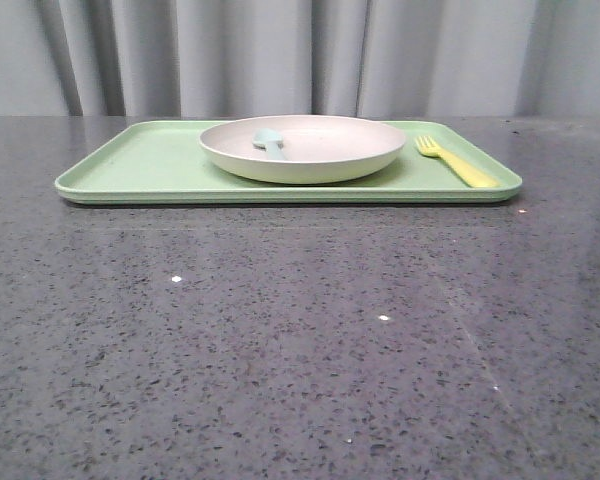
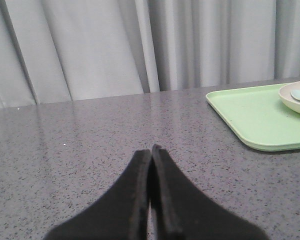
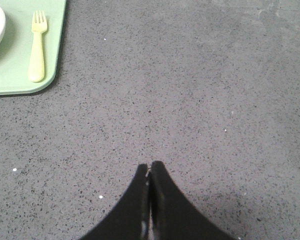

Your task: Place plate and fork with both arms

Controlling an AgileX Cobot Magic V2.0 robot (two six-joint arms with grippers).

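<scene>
On the far half of the dark stone table (image 1: 300,350) we see a green tray (image 1: 130,165), with its long side running left to right. The pale plate (image 1: 325,150) sits on the tray a little right of its middle, and a light blue spoon (image 1: 270,143) lies inside it. The yellow fork (image 1: 456,162) lies on the tray just right of the plate, apart from it. Its long axis runs near to far, a little slanted, with the tines at the far end and the handle toward the near right corner.

We judge this looks like a table setting, fork beside plate; it fits equally a finished placing or things waiting to be moved elsewhere.

The left gripper (image 2: 151,150) hovers over bare table left of the tray, its jaws pressed together and holding nothing. The right gripper (image 3: 150,165) is over bare table right of the tray, jaws likewise closed on nothing.
</scene>
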